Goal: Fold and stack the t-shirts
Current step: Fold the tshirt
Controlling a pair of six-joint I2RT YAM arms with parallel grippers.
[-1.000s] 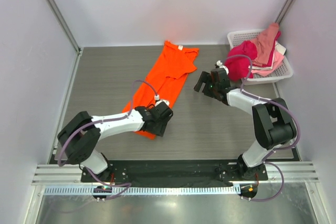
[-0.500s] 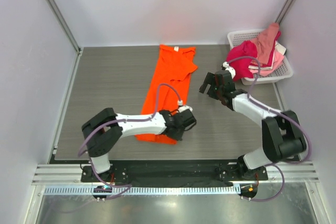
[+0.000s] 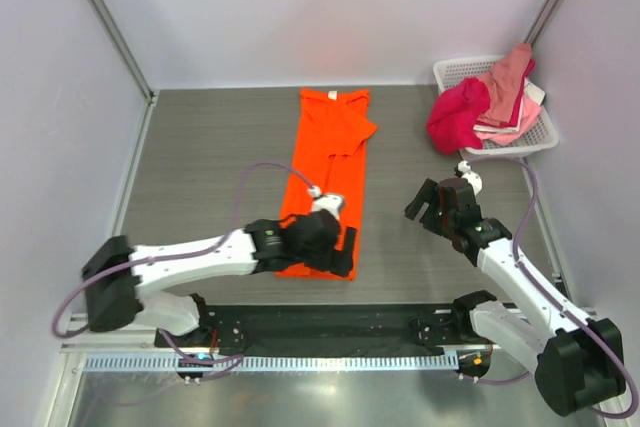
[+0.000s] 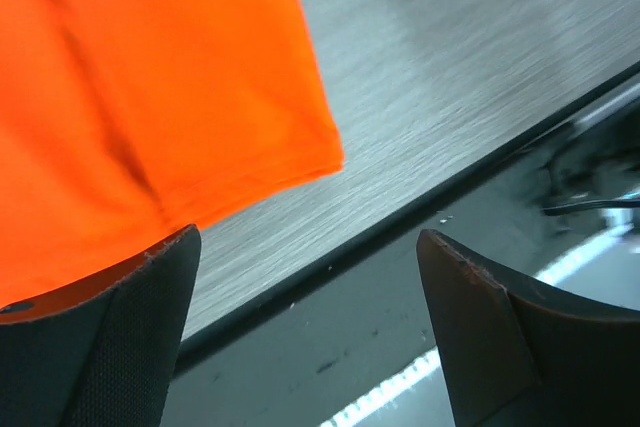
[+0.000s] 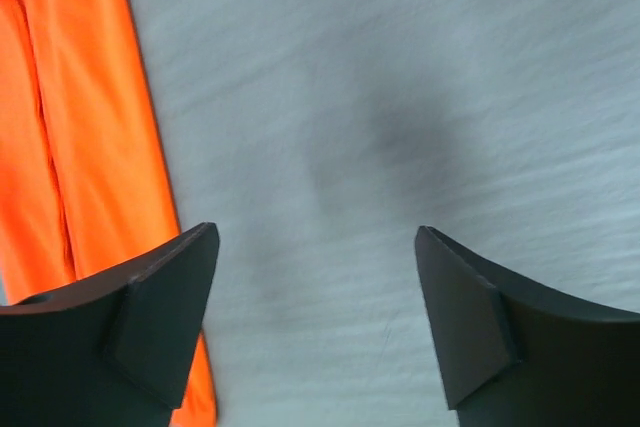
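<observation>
Bright orange t-shirt [image 3: 325, 172] is glowing under the black left end effector [image 3: 340, 250], and the grey streaked bench [image 3: 200, 157] is showing alongside.

One t-shirt [image 3: 328, 162] is lying stretched lengthwise down the middle of the counter [image 3: 220, 147], its collar end at the far side. The left claw [image 3: 340, 247] is hanging over its near right corner, by the counter's near edge. The right claw [image 3: 430, 205] is hovering to the shirt's right, over bare counter. Behind it, in the far right corner, a basket [image 3: 540, 139] is sitting with the other t-shirts [image 3: 480, 107] heaped in it, some spilling over its rim.
</observation>
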